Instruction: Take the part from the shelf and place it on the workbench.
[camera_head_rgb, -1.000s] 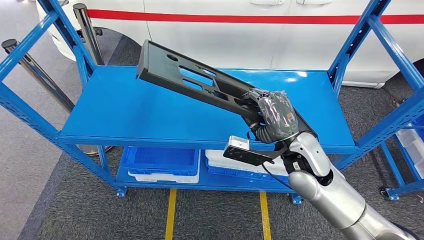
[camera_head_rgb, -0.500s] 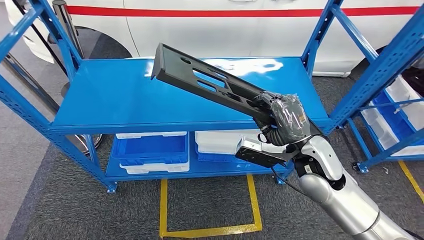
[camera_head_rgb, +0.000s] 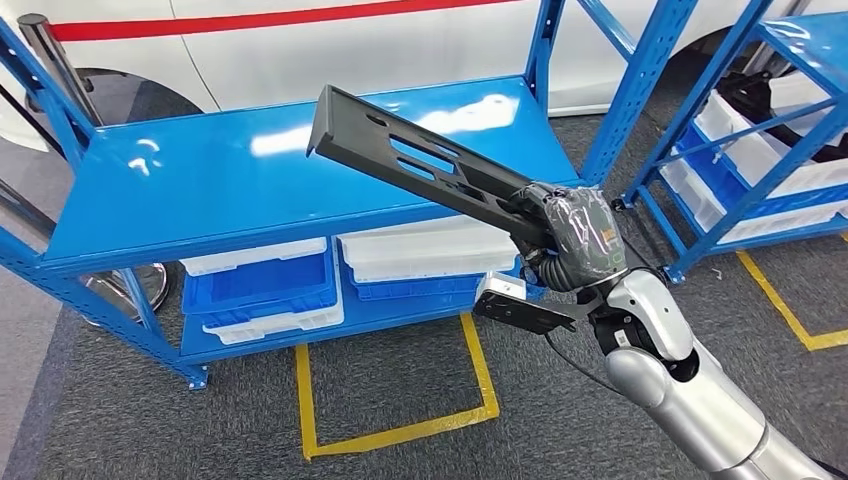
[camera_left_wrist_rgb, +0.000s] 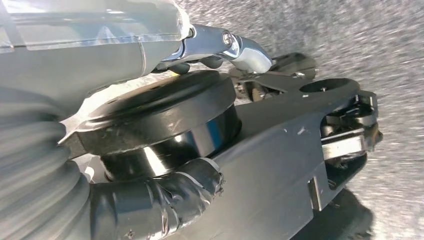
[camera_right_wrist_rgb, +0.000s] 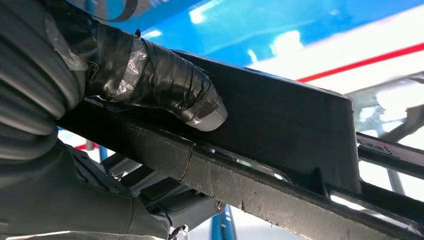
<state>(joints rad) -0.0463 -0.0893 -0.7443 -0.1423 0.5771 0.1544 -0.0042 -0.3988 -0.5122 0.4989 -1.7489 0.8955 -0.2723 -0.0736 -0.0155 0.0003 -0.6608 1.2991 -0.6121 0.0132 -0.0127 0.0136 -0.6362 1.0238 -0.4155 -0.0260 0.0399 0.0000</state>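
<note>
While the right hand (camera_head_rgb: 572, 240) grips one end of the long black part (camera_head_rgb: 420, 165) at the head view's centre, the rest juts toward the upper left, above the blue shelf (camera_head_rgb: 200, 190). It looks rigid, slotted, likely leveraging hard on an end grip. Right wrist view: the taped thumb (camera_right_wrist_rgb: 165, 90) presses its flat face (camera_right_wrist_rgb: 280, 125). Left hand: open.

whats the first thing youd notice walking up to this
A long black slotted part juts up at a slant over the blue shelf, gripped at its lower end by the right hand. Behind stands a white car with a red stripe.
</note>
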